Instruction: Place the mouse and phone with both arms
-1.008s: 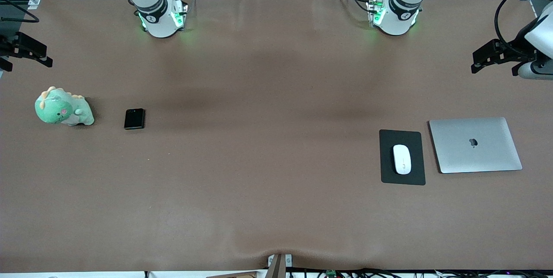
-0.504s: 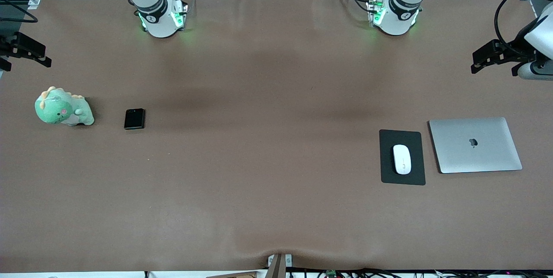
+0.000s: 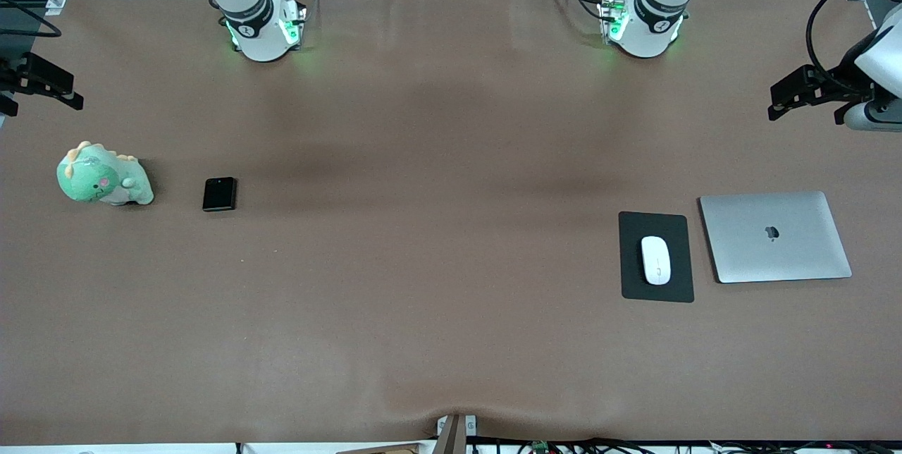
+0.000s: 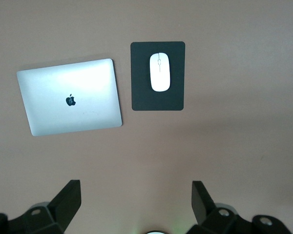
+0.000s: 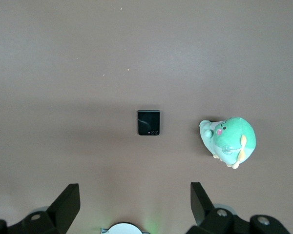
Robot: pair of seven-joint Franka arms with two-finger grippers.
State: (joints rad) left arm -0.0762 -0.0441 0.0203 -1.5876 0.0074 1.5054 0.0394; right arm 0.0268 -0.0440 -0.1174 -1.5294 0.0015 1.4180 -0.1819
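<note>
1. No container shows; the nearest thing to a holder is the flat black pad [image 3: 656, 256] toward the left arm's end of the bench [image 3: 437, 264], and the white mouse [image 3: 655, 260] lies on it, lengthwise and near its middle.
2. Just beside the pad, closer to the left arm's end of the bench, lies a closed silver laptop [image 3: 775, 237], apart from the pad by a narrow gap.
3. The black folded phone [image 3: 219, 194] lies flat on the bare bench toward the right arm's end, with a green plush dinosaur [image 3: 103, 176] near it, closer to that end.
4. The left hand [image 3: 807, 91] hangs in the air at the left arm's end of the bench, fingers [image 4: 68, 200] spread apart and empty; in the left wrist view the mouse sits well below it, clear of both fingers.
5. The right hand [image 3: 42, 87] hangs over the right arm's end of the bench, fingers [image 5: 68, 201] likewise apart and empty; in the right wrist view the phone lies well below it, untouched, with the dinosaur beside it.
</note>
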